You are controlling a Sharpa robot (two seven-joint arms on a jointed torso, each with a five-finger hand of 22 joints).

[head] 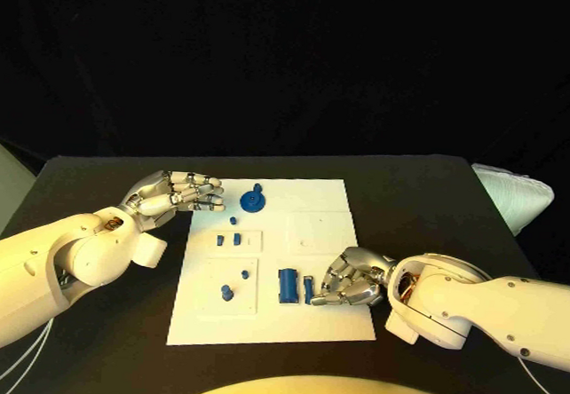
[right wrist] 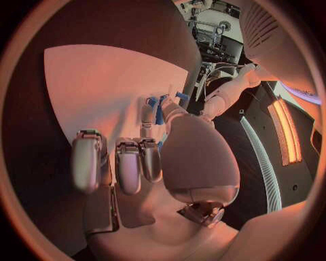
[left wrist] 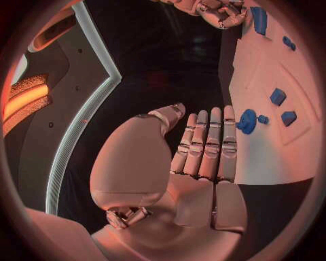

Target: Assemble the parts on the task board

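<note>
Your board (head: 320, 252) lies flat mid-surface (head: 452, 197), a white plate with shallow square recesses.

Left hand (head: 177, 192): at the board's far left corner, hovering above the edge zone of the plate. Fingers (head: 206, 195) only slightly bent, side by side, nothing between them. In the left wrist view the same hand (left wrist: 197, 157) shows its fingers (left wrist: 212, 136) lined up close together and straight along the board's edge, tips near the round blue part (left wrist: 247, 120); no contact with it that you can confirm. Call it part open, empty.

Round part (head: 255, 199): on the board's far left area, just beside the left hand's fingertips, apart from them.

Right hand (head: 354, 278): over the board's near right half. Fingers (head: 336, 280) bent down and in, tips at the thin blue bar (head: 309, 289). In the right wrist view the hand (right wrist: 163, 163) has a blue piece (right wrist: 160, 109) at its thumb and fingertip. It looks pinched, but you cannot tell for sure whether it is grasped or merely touched.

Other parts: a thicker blue block (head: 288, 285) just left of the thin bar; two small pieces (head: 229, 239) in a recess mid-left; two small pieces (head: 227, 293) in the near-left recess; a tiny dot (head: 234, 219) below the round part.
</note>
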